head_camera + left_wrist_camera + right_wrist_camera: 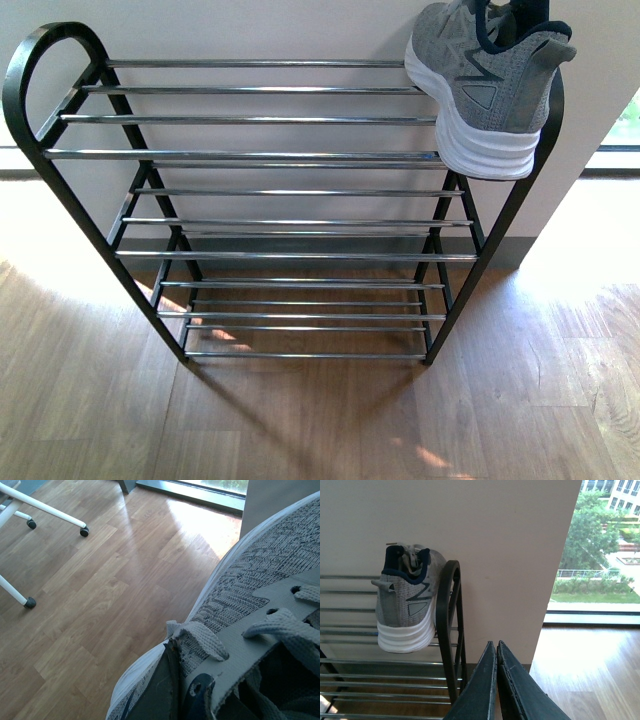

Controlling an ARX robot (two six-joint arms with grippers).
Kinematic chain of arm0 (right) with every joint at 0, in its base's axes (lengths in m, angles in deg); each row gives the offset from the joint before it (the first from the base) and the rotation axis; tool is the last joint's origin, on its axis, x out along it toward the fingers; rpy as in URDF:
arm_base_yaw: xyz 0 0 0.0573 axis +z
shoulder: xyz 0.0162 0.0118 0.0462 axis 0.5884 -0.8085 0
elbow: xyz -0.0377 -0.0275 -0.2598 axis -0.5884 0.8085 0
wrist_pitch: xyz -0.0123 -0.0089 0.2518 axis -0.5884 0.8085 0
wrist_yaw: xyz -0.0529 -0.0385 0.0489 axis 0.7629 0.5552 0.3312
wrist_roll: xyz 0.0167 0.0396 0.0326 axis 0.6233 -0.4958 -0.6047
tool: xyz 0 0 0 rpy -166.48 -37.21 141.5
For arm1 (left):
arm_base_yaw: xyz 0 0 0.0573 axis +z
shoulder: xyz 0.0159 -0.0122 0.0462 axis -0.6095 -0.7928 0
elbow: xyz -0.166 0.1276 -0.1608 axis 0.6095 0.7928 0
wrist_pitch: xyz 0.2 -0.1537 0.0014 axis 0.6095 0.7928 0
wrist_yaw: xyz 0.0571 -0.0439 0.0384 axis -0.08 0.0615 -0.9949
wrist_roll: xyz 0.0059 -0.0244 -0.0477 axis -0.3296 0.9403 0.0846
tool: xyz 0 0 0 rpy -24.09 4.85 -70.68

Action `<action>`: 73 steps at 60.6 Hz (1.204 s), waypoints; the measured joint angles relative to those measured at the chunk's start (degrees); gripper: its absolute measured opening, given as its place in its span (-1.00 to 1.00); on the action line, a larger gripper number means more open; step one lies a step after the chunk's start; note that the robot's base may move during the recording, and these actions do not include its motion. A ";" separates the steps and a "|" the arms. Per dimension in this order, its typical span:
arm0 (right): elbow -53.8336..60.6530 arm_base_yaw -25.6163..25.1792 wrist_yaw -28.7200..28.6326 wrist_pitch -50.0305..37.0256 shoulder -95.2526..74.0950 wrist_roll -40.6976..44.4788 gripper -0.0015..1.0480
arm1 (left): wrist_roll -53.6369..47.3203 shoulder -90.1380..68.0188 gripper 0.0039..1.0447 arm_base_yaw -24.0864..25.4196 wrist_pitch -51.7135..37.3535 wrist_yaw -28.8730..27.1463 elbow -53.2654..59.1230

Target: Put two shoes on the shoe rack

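Note:
One grey sneaker [490, 80] with a thick white sole sits on the top tier of the shoe rack [250, 155], at its right end, heel over the front bar. The right wrist view shows that same sneaker [405, 610] beside the rack's black side frame [447, 630]. My right gripper [496, 644] is shut on nothing, to the right of and lower than that sneaker. The second grey sneaker [260, 570] fills the lower right of the left wrist view. My left gripper [176, 652] is shut on its upper by the laces, above wooden floor. Neither arm shows in the front view.
The rack stands against a pale wall [300, 25] on wooden floor [300, 430]. White legs on black casters [50, 512] stand on the floor in the left wrist view. A large window [600, 555] lies to the right of the wall's corner.

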 joint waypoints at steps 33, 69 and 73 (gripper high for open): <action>0.15 0.00 0.00 16.90 18.64 -0.02 -0.97 | 0.00 0.00 -0.98 0.00 0.00 0.00 0.00; 0.17 0.00 0.00 29.86 32.00 0.00 -0.97 | 0.00 0.00 -0.98 0.00 0.00 -0.02 0.00; 0.15 0.00 0.00 30.80 32.94 -0.02 -0.97 | 0.00 0.00 -0.98 0.00 0.00 -0.02 0.00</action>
